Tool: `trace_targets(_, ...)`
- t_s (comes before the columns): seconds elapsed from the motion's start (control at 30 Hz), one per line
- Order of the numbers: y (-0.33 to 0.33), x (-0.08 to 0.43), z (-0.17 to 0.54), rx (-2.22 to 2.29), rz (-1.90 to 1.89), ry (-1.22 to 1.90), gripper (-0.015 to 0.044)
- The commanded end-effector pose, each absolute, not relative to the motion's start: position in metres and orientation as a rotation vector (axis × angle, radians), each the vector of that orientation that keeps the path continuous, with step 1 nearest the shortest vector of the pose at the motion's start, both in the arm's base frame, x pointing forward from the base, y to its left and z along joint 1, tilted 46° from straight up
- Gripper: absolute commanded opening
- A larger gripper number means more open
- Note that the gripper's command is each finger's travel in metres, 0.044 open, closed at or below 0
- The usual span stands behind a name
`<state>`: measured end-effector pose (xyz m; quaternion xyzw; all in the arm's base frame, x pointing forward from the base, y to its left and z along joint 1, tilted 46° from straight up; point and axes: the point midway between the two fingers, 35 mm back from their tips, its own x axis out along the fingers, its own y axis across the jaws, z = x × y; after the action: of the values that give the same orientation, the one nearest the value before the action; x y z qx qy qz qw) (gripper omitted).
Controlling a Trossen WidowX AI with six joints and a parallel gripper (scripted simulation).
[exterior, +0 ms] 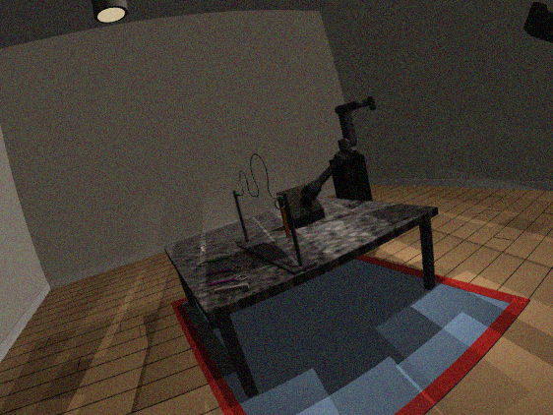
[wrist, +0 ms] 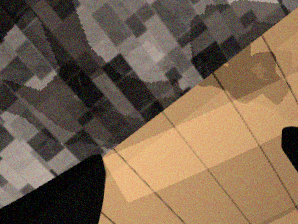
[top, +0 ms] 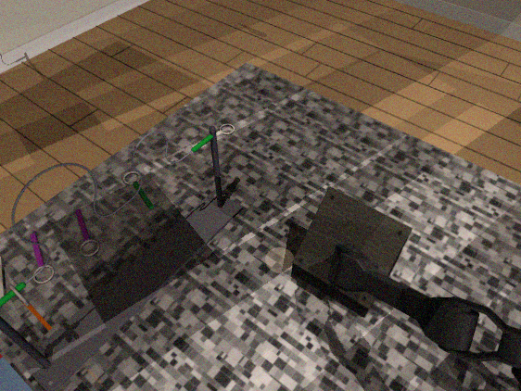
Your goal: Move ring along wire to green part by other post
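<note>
Hanging at the far left in the top view, the orange-handled ring (top: 39,317) (exterior: 285,221) is at the green part beside the left post (top: 24,343) (exterior: 293,236). Rightward come two purple-handled rings (top: 36,250) (top: 82,225), then a green-handled one (top: 144,196) — lying on the table (top: 260,287) (exterior: 344,223) — and the other post (top: 216,171) (exterior: 240,216). The gripper (wrist: 194,151), seen by the wrist camera, is spread open — nothing between its fingers.

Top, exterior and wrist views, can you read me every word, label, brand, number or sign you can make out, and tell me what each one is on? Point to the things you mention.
None: no readable text shows in any view.
The posts (top: 216,171) (exterior: 241,216), the orange handle (top: 39,317) (exterior: 285,221) and the table (top: 287,157) (exterior: 344,241) show no lettering.
The arm (top: 412,301) (exterior: 322,181) is too dark to tell whether it carries small markings.
</note>
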<state>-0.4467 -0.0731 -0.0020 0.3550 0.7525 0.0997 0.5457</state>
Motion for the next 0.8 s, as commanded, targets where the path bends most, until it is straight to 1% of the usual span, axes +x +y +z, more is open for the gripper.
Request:
trace_targets(0.0, -0.074, -0.447, -0.002, 0.84, 0.237, 1.786, 0.0374)
trace_targets(0.1, -0.088, -0.444, 0.0, 0.817, 0.238, 1.812, 0.0295)
trace_targets(0.27, -0.141, -0.431, 0.009, 0.725, 0.238, 1.902, 0.0164)
trace_targets(0.5, -0.216, -0.4, 0.022, 0.567, 0.23, 2.02, 0.016)
trace_targets(0.77, -0.292, -0.348, 0.037, 0.365, 0.208, 2.127, 0.016)
